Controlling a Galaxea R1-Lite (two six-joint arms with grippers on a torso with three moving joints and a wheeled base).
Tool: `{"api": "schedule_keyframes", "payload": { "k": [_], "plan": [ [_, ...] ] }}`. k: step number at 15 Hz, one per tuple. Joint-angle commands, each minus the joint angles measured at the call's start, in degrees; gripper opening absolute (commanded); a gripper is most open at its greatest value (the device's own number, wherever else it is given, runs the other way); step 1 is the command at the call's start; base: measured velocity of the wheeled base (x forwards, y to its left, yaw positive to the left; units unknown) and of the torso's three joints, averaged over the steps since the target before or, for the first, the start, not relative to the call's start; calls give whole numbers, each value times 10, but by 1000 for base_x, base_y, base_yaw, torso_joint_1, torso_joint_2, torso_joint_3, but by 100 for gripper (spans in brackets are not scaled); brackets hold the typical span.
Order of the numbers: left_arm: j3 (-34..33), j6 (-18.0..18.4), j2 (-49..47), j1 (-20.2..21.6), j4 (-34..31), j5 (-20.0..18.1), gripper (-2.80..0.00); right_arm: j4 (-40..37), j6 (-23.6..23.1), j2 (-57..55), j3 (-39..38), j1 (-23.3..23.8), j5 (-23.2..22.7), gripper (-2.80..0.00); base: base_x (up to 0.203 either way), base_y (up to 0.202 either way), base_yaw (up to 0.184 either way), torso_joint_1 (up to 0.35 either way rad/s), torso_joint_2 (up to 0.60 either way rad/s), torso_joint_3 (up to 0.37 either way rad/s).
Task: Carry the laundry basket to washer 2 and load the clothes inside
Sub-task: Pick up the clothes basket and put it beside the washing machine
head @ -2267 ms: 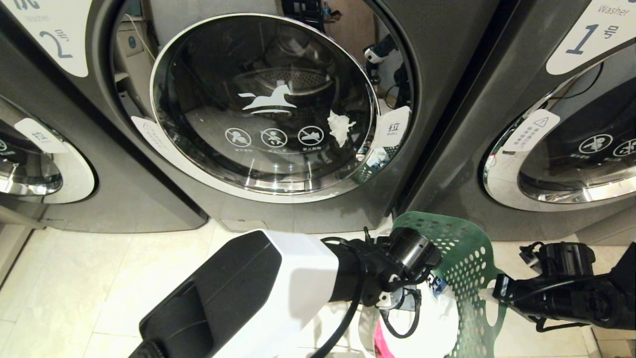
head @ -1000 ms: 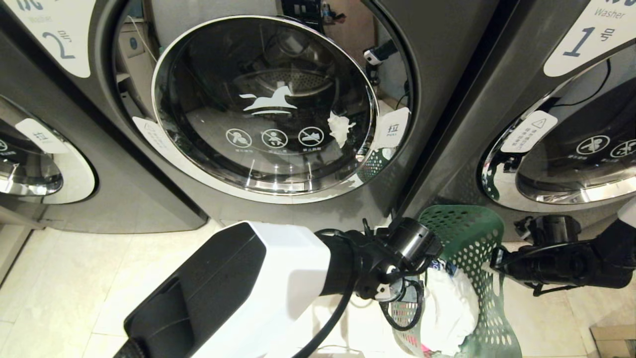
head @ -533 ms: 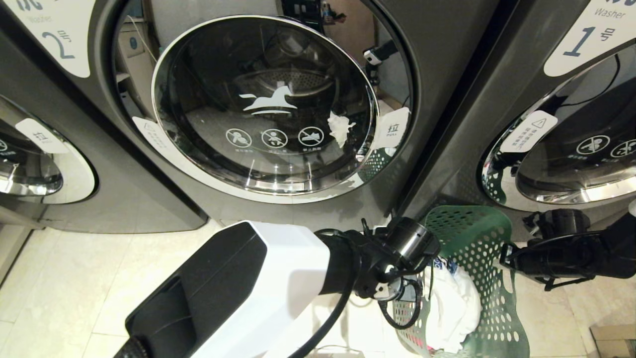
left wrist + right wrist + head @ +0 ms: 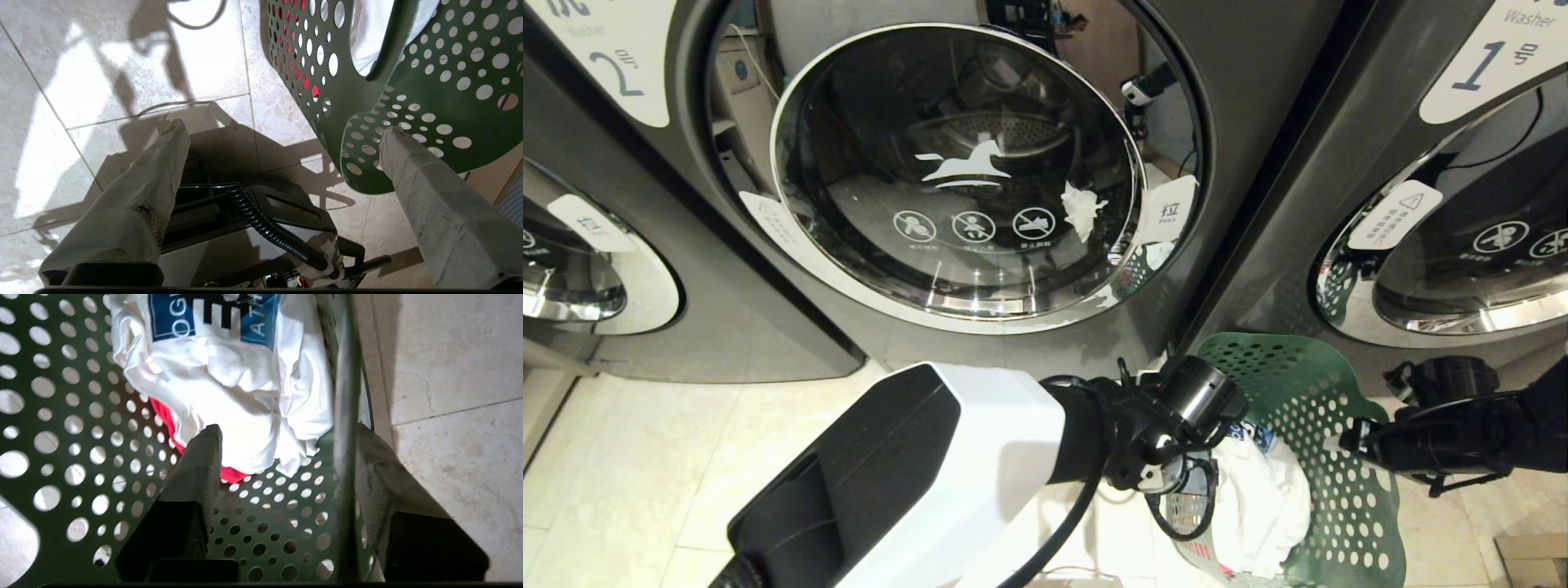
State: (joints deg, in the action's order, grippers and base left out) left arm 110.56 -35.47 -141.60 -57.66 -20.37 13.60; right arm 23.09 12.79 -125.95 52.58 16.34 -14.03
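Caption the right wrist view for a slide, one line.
Right tool open astride the green laundry basket's rim, white and red clothes bundled inside.

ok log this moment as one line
stage: basket set down | laundry basket: floor by washer 2, door shut | clothes: in basket | right gripper: open astride rim | left gripper: open

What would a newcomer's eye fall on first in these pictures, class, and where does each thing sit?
First, washer 2's big chrome-rimmed glass door, closed, filling the upper middle of the head view. Next, the green laundry basket on the floor tiles at lower right, between washers 2 and 1, with the clothes inside. The right gripper straddles the basket's rim, jaws apart; the left gripper is open beside the basket.
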Motion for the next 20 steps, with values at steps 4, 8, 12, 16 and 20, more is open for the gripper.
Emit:
{"api": "schedule_keyframes", "payload": {
  "k": [4,8,12,16,20],
  "plan": [
    [0,-4,38,10,-9,8,0,1,9,159,-83,0,-3,0,0,0,0,0,0,0],
    [-1,-8,93,36,-33,13,0,-3,10,270,-135,0,-2,0,0,0,0,0,0,0],
    [-7,-13,123,57,-50,62,-280,-67,9,351,-151,-1,0,-280,0,0,0,0,0,0],
    [-5,-8,164,72,-57,60,-280,-81,2,388,-170,-1,-1,-280,0,0,0,0,0,0],
    [-4,23,267,84,-112,24,-280,-144,-43,484,-173,-12,0,-280,0,0,0,0,0,0]
  ]
}}
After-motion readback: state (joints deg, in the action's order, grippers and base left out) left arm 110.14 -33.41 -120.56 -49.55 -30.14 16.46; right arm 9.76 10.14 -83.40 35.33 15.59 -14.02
